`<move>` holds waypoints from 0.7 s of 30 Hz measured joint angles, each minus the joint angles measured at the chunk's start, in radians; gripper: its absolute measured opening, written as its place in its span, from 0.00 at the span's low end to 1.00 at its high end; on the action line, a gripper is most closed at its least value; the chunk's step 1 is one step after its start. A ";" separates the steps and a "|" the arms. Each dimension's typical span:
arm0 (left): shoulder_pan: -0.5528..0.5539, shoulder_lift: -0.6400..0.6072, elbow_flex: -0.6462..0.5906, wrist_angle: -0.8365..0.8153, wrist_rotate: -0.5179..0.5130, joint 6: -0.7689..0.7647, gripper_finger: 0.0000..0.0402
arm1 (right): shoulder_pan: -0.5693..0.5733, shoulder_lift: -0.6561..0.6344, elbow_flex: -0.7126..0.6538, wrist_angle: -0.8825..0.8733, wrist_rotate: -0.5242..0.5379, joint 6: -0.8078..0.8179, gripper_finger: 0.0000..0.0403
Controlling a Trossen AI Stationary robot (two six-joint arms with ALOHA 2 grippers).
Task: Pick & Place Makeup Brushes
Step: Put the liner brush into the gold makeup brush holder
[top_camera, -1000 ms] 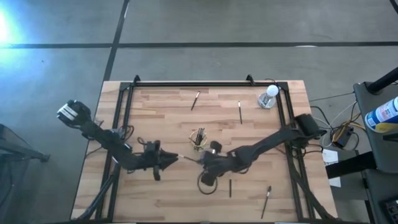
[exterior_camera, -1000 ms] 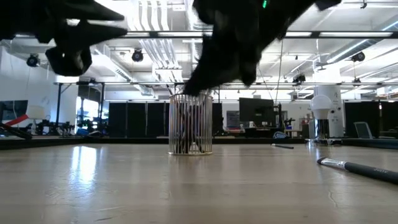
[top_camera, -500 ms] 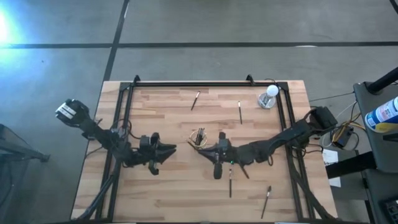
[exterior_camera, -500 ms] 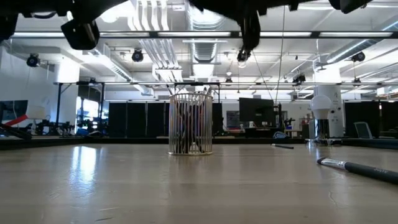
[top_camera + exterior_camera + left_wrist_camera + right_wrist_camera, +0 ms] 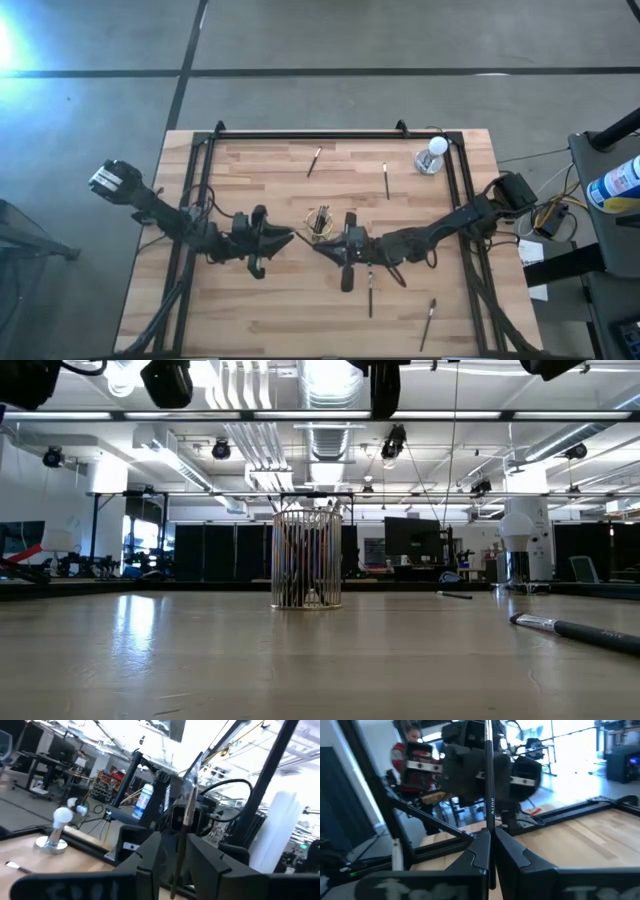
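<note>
Both arms are raised above the middle of the wooden bench [image 5: 250, 170], facing each other across a wire holder [image 5: 319, 222] that stands upright and contains several makeup brushes.

The left claw [image 5: 289, 238] is partly open around a brush [image 5: 184, 827], held upright between its fingers [image 5: 150, 857], just beside the holder.

The right claw [image 5: 318, 246] is closed on a brush [image 5: 488, 785], gripped between its fingertips [image 5: 479, 852], on the holder's other side.

Loose brushes lie on the bench: two toward the far edge [image 5: 314, 161] [image 5: 386, 181], two toward the near edge [image 5: 370, 299] [image 5: 428, 323].

A white round-topped object [image 5: 432, 155] stands near the far right corner.

In the right wrist view a person in red [image 5: 410, 750] is visible beyond the bench.
</note>
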 joint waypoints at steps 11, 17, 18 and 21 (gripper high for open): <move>0.042 0.009 0.071 -0.052 0.133 0.062 0.21 | 0.000 0.002 0.000 0.003 -0.023 -0.019 0.03; 0.055 0.011 0.080 -0.054 0.161 0.107 0.12 | 0.000 0.002 0.000 0.004 -0.025 -0.035 0.03; 0.055 0.011 0.080 -0.054 0.161 0.113 0.08 | 0.000 0.002 0.000 0.004 -0.026 -0.038 0.03; 0.055 0.010 0.081 -0.056 0.166 0.122 0.03 | 0.000 0.002 0.000 0.004 -0.026 -0.035 0.03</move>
